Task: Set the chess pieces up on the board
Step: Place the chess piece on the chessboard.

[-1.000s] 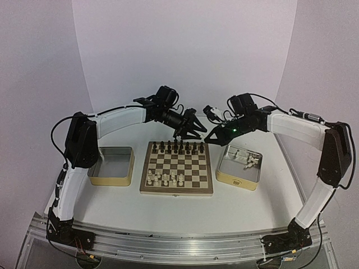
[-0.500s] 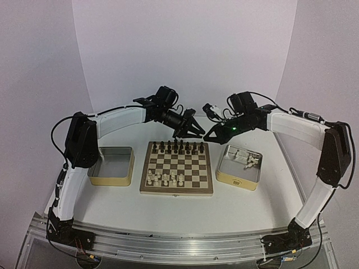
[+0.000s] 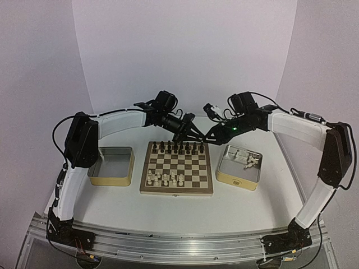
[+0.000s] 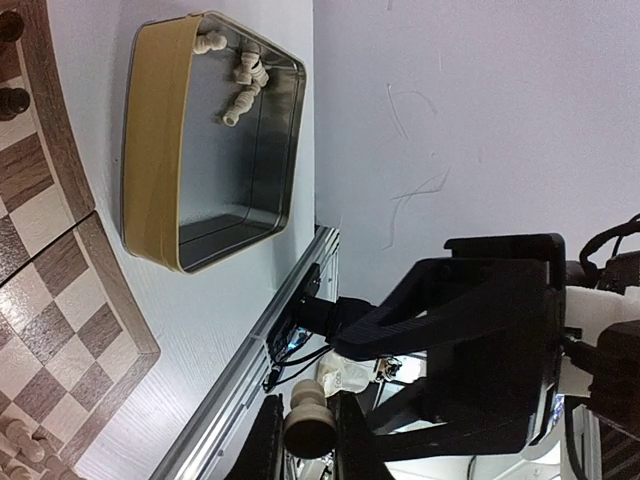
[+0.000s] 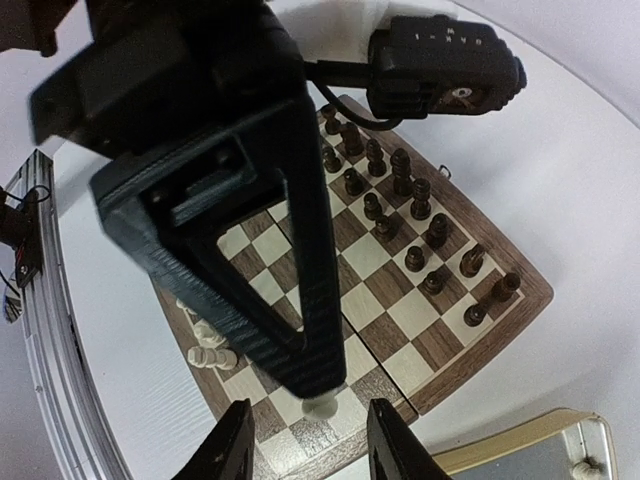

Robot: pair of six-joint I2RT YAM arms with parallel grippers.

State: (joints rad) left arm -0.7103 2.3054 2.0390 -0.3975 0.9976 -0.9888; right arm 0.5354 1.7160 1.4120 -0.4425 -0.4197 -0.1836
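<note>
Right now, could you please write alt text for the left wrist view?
The left pincer grips a small cream-white chess piece. Beyond lie a yellow-sided metal tin holding more cream pieces and the edge of the checkered wooden chessboard.

The left arm [image 3: 120, 120] and right arm [image 3: 294, 126] reach inward, elbows out, wrists level in the air. The left jaws pinch a piece [image 4: 306, 428] between them. The right jaws stand parted, with the tips of the left jaws just ahead, between them.
</note>
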